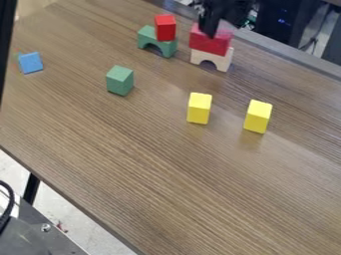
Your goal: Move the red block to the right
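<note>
The black gripper (212, 19) hangs at the top of the camera view, overlapping the upper part of a larger red block (208, 42). That block rests on a pale wooden arch block (222, 59). To its left, a smaller red block (164, 29) sits upright on a green arch block (148, 38). Whether the gripper touches the larger red block, I cannot tell.
A green block (120, 80) stands left of centre, and a blue block (31, 63) lies farther left. Two yellow blocks, one near the middle (199, 108) and one to its right (257, 116), stand apart on the brown table (180, 184).
</note>
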Controlling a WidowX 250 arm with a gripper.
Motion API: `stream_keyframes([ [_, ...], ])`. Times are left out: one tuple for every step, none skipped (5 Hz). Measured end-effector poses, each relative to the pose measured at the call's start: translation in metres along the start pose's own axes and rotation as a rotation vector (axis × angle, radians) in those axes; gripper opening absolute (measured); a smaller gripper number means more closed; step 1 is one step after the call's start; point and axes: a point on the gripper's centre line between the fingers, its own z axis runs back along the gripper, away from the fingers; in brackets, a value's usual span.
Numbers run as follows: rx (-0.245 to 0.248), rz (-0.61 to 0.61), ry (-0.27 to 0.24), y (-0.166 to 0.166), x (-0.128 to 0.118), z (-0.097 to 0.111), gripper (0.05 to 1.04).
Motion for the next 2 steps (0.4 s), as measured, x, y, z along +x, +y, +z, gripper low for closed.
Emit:
stream_keyframes([
  [-0.034,0.071,-0.006,-0.0018,0.0086,0.0044,1.000],
  [-0.054,0.119,-0.006,-0.0033,0.0160,0.0033,0.999],
])
